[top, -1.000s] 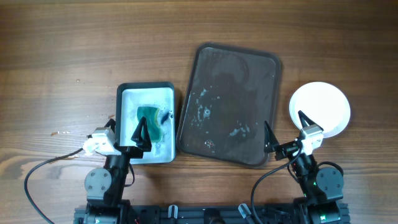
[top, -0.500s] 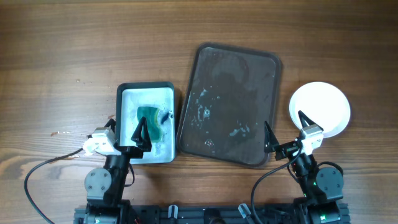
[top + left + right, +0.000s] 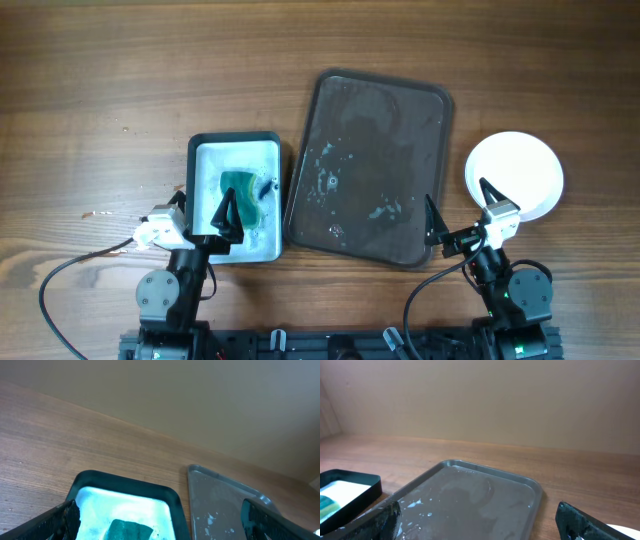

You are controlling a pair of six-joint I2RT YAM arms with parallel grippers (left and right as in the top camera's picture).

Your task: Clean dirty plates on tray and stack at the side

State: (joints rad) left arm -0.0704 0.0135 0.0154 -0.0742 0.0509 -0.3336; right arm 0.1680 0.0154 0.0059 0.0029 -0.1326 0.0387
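Plates [image 3: 515, 170] show from above as one round white disc on the wooden table [image 3: 120, 80]. They sit just ahead of my right pincer [image 3: 460, 207], toward its outer side, and I cannot tell how many are stacked there. The right pincer's two black fingers stand wide apart with nothing between them. Seen from above, its outer fingertip overlaps the near edge of the disc, but I cannot tell whether it touches. In the right wrist view, only a thin white sliver shows beside that finger.

Ahead of the right pincer, toward its inner side, lies the tray [image 3: 370, 120]. It is dark brown with rounded corners, turned slightly askew, and whitish wet flecks dot its surface. From above, the inner fingertip sits at the tray's near corner.

My left pincer [image 3: 204, 208] is also spread wide and grips nothing. It hangs over the near part of a teal-rimmed basin [image 3: 235, 137] with a whitish inside. A green sponge [image 3: 238, 187] lies in the basin, just ahead of the inner finger. The tray sits just beside the basin, on the left pincer's inner side.
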